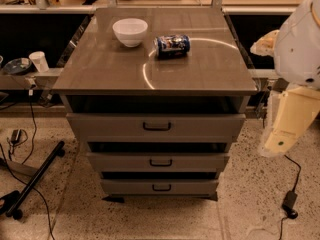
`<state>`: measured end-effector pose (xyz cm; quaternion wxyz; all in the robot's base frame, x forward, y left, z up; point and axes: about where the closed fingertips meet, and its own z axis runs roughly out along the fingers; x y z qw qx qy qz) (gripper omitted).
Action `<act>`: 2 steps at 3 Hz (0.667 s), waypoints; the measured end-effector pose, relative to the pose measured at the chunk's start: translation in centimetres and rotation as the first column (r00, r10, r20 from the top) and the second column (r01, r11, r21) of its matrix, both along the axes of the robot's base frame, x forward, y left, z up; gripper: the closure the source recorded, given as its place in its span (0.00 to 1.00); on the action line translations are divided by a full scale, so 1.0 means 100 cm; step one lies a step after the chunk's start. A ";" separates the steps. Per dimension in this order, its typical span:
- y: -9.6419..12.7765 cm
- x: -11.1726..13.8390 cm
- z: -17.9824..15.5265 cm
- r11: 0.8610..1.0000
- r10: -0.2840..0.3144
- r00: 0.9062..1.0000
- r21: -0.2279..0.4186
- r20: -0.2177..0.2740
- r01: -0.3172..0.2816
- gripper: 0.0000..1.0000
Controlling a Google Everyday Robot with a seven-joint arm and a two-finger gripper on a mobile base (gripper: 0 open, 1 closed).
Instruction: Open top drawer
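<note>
Speckled terrazzo floor under a grey-brown counter, cables trailing at 8 o'clock. Up top, white bowl at 11 o'clock, blue can lying on its side just beside it, on its 3 o'clock side. Below the counter's front edge, top drawer at centre, dark gap showing above its front, dark loop handle in the middle. Two narrower drawers stacked beneath, toward 6 o'clock. Off at 3 o'clock, well apart from the handle, pale arm hanging tip-down with the gripper at its lower end; wide open.
</note>
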<state>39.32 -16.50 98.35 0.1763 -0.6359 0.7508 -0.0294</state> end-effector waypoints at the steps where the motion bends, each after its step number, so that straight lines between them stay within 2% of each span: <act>1: 0.000 0.000 0.000 1.000 0.000 1.000 0.000 0.000 0.000 0.00; 2: 0.000 0.000 0.000 1.000 0.000 1.000 0.000 0.000 0.000 0.18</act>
